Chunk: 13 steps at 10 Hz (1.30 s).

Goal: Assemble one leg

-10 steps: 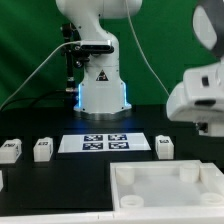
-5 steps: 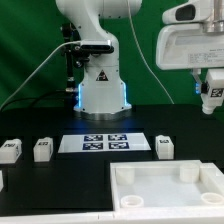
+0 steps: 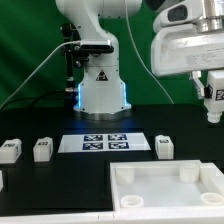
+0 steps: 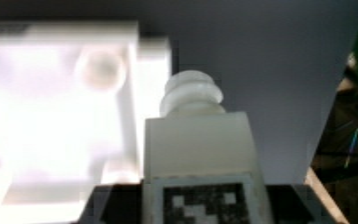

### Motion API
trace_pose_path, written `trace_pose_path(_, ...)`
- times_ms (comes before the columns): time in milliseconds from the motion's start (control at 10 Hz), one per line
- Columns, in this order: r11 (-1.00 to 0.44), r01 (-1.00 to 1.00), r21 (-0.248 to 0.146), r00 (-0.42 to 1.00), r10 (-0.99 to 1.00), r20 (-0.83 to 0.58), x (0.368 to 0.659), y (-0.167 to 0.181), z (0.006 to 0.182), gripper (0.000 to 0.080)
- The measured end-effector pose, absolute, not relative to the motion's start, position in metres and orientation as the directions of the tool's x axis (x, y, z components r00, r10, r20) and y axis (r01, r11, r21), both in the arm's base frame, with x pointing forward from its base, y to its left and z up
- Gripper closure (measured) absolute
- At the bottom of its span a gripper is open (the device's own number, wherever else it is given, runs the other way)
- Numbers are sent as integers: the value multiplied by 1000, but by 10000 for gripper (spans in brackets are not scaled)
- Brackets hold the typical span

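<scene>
Lifted higher than a second ago, gripper (image 3: 212,90) hangs with fingers clamped on leg (image 3: 213,101), long axis upright, tray (image 3: 150,167) well below toward seven o'clock in the exterior view.

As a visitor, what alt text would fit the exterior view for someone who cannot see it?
The gripper of a white robot arm holds a small tagged leg in the air at the exterior view's right, above a black table. On the table lie three more legs, the marker board and a large white tray-like part.
</scene>
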<state>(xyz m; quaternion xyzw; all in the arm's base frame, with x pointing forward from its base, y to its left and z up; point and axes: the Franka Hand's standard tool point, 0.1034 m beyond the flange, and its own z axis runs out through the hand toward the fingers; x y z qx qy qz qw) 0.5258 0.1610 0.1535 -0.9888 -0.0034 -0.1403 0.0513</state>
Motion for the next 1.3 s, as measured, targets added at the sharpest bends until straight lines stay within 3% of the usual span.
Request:
trace_pose_path(200, -992, 84, -93, 925, 43, 376, 567, 148, 170, 511)
trace_pose_path(600, -992, 83, -99, 928, 40, 371, 563, 150, 164, 511)
trace_pose_path(700, -988, 102, -116, 890, 39, 454, 557, 153, 148, 511)
trace_pose_path(800, -987, 133, -88, 903, 84, 422, 539, 141, 109, 511)
trace_pose_path(1000, -988, 111, -103, 877, 48, 478, 594, 145, 121, 511)
trace_pose_path(1100, -989, 106, -103, 886, 47, 461, 592, 143, 109, 511)
trace_pose_path(1300, -989, 114, -95, 898, 61, 436, 596, 149, 109, 511)
